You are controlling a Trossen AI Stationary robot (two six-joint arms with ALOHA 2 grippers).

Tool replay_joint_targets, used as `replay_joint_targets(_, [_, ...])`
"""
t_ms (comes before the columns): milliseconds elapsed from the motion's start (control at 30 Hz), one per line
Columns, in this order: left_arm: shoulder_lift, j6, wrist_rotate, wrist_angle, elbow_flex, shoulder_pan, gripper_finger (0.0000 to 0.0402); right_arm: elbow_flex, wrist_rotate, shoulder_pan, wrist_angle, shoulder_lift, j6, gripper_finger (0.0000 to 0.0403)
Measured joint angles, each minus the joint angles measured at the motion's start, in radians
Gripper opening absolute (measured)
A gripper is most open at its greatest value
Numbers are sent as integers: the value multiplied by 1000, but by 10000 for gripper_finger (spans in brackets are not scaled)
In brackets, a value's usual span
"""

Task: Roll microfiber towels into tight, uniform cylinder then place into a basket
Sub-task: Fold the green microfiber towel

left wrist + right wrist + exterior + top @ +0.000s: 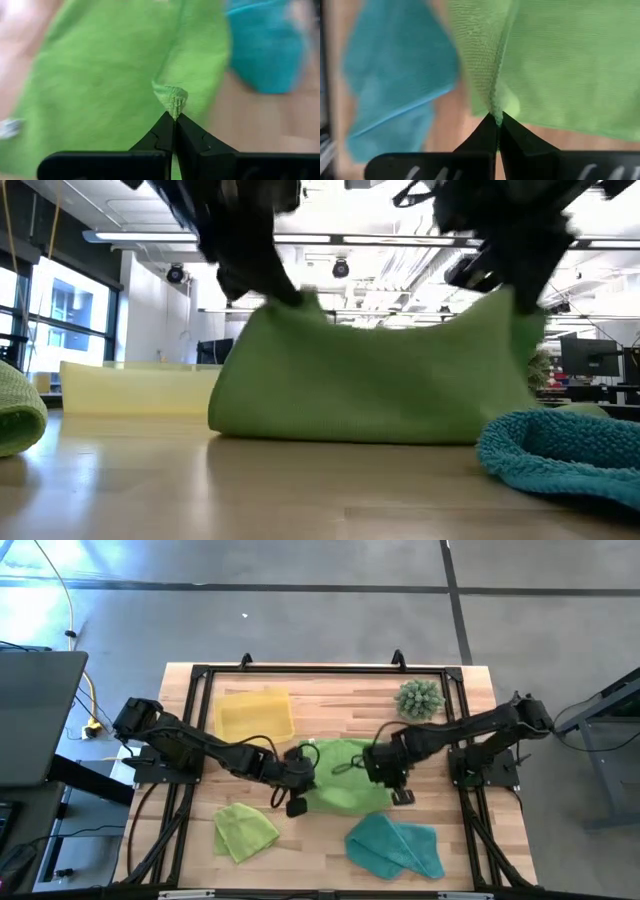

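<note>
My left tool [175, 117] and right tool [497, 119] pinch the towel's [345, 775] corners, lifted; next, fold it over in half.

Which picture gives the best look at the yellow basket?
The high view: it shows the whole yellow basket from above, sitting on the table beyond the left arm. The low view shows only its side wall, partly behind the lifted green towel. Neither wrist view shows it.

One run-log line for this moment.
left gripper shut on green towel | right gripper shut on same towel | towel lifted | basket empty
</note>
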Motion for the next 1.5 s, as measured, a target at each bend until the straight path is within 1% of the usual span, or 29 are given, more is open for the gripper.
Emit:
replay_joint_targets(100, [17, 2, -89, -35, 0, 23, 1, 0, 1, -51, 0, 41, 15, 0])
replay_joint_targets(200, [30, 3, -146, -42, 0, 47, 1, 0, -24, -79, -23, 81, -54, 0])
replay_joint_targets(400, [74, 3, -192, -48, 0, 90, 1, 0, -21, -127, -86, 126, -206, 0])
replay_joint_targets(533, [106, 3, -228, -49, -1, 111, 1, 0, 67, -177, -94, 124, -268, 0])
replay_joint_targets(633, [123, 3, -252, -41, 0, 120, 1, 0, 101, -222, -88, 124, -294, 0])
replay_joint_targets(767, [122, 3, -270, -34, 0, 125, 1, 0, 103, -268, -65, 134, -314, 0])
replay_joint_targets(933, [122, 20, -343, -34, 0, 125, 1, 0, 102, -301, -47, 152, -386, 0])
replay_joint_targets(1200, [122, 30, -378, -39, 0, 128, 1, 0, 104, -312, -2, 231, -418, 0])
replay_joint_targets(1400, [137, 30, -341, -41, 0, 139, 1, 0, 203, -312, -33, 262, -418, 0])
replay_joint_targets(1500, [165, 29, -336, -33, 0, 138, 1, 0, 216, -312, -17, 262, -418, 0])
